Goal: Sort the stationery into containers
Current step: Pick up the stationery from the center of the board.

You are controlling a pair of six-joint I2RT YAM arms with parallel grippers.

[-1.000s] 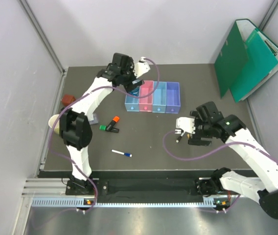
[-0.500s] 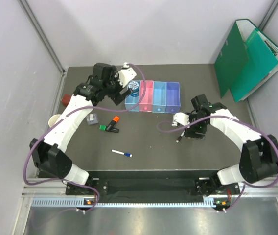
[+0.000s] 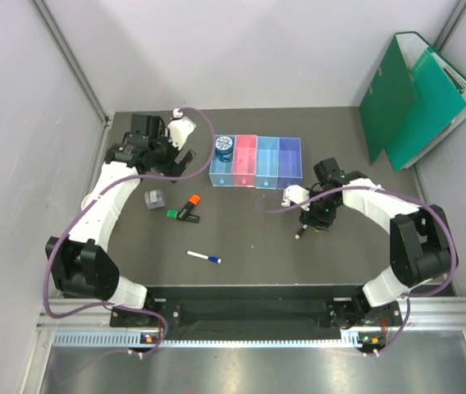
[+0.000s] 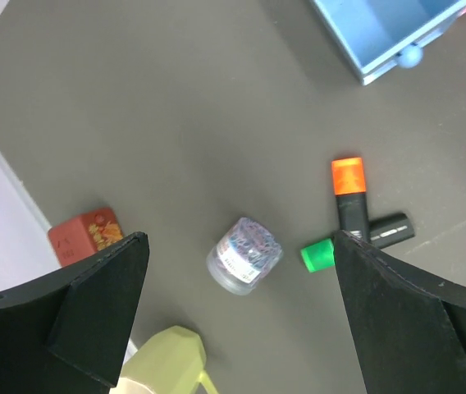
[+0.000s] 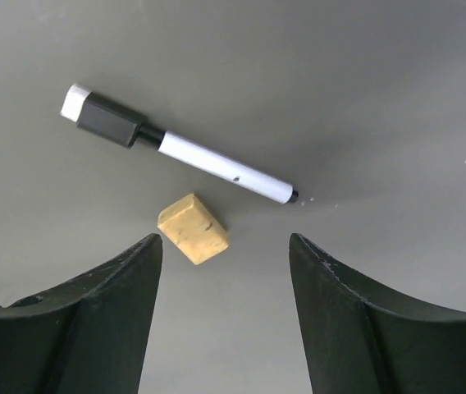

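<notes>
Black-and-white marker (image 5: 180,156) flat on the counter (image 5: 364,98), long axis diagonal in the right wrist view: black cap end upper left, tip lower right. Just below its middle, not touching, a tan eraser (image 5: 193,227), between the parted fingers of the right claw (image 5: 225,244), nothing gripped. Both in front of the row of bins (image 3: 245,180), off its purple-blue end. Left claw (image 4: 239,240) spread wide and empty off the row's other end, above a small grey piece (image 4: 244,254).

A dark grey bench (image 3: 249,246) is enclosed by plain pale walls (image 3: 249,49) at the back and on both sides, joined by metal corner strips (image 3: 69,57). Two green folders (image 3: 418,98) are propped in the far right corner (leaning on the wall). A perforated aluminium rail (image 3: 249,338) is fixed along the near edge. Everything is evenly lit.
</notes>
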